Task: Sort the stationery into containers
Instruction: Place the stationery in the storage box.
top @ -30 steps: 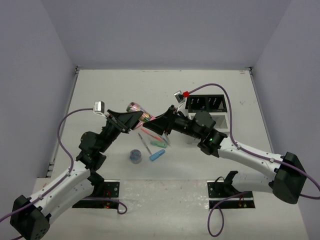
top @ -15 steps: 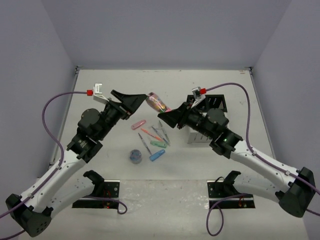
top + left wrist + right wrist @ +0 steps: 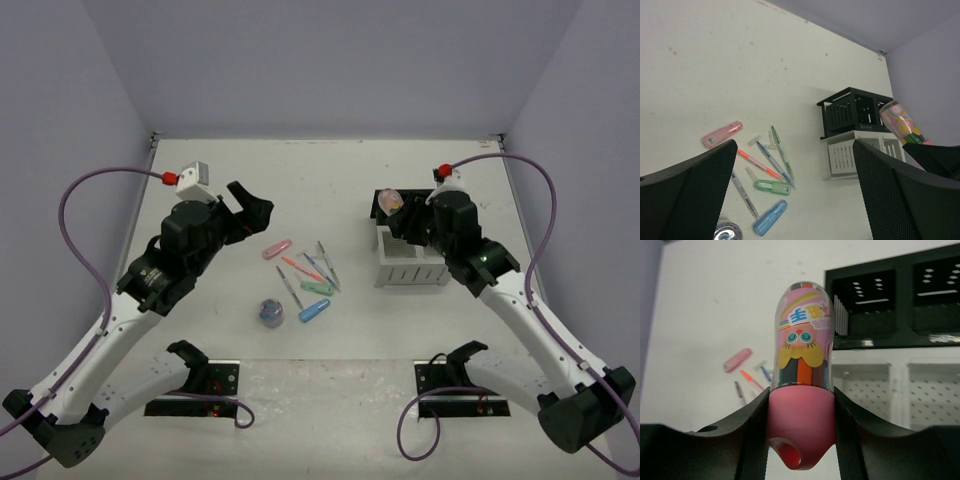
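A second ago your two arms met over the middle of the counter with the pink-and-gold marker between them. Now they stand well apart. The left end effector has let go and drawn back toward the left edge. The right end effector has carried the marker off toward the right edge.

The marker sits upright in the right end effector, its pink base pinched between the two fingers and its clear domed top pointing away from the wrist. It hangs above the left end of the two containers. The black box stands on the far side, and the white box sits just in front of it, touching. You cannot tell from these views which compartment the marker is over.

The left end effector is spread wide and grips nothing. It hovers over bare counter, left of centre.

The rest of the stationery lies loose mid-counter, on the near side of that end effector and untouched:
- a pink capsule
- a cluster of thin pens
- a mint capsule
- a blue capsule
- the blue-grey roll, nearest the near edge
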Available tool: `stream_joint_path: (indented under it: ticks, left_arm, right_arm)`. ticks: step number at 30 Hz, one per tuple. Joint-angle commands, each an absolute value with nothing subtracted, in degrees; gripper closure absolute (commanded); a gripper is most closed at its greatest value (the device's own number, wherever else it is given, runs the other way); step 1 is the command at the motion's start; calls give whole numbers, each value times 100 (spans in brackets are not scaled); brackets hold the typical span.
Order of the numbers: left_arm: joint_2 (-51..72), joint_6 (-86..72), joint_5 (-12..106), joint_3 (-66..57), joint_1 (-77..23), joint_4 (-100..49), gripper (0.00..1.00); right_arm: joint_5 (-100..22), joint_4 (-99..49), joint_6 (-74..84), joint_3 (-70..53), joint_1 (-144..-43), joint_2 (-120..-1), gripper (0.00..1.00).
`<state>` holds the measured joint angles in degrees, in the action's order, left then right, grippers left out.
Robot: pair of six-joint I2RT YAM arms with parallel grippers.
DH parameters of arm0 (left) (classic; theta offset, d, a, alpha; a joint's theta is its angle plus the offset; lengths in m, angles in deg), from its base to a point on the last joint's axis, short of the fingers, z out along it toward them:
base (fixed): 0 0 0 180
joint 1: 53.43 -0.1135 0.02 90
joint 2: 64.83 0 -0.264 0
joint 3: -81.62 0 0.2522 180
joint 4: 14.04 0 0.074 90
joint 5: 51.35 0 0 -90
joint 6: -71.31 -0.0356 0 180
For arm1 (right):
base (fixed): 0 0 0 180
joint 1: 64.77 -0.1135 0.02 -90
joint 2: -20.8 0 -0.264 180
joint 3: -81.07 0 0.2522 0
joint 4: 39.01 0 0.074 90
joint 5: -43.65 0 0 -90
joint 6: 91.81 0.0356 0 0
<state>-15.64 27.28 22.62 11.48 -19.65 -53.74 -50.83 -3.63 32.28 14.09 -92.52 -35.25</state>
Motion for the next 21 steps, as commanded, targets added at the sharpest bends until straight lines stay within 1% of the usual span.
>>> stream_joint_path:
  ticks: [1,4,7,15,21]
  left_arm:
    - [-1631,1639,1663,555,-1959,-6088,0]
    - [-1720,1341,1590,552,-1959,-6259,0]
    - [-1832,1226,1554,649,-1959,-6425,0]
    - [-2274,1028,1351,1033,-1951,-6452,0]
    - [-2407,944,1183,1225,-1959,-6496,0]
  right_arm:
    - [-5830,1051,2589,493,-8995,-3982,100]
    - [-6121,1381,2427,100,-8919,-4350,100]
    - [-6147,1455,2299,-183,-8790,-4589,100]
    - [-5999,1481,2024,-699,-8677,-5385,100]
    - [-5846,1486,1884,-936,-8630,-5733,100]
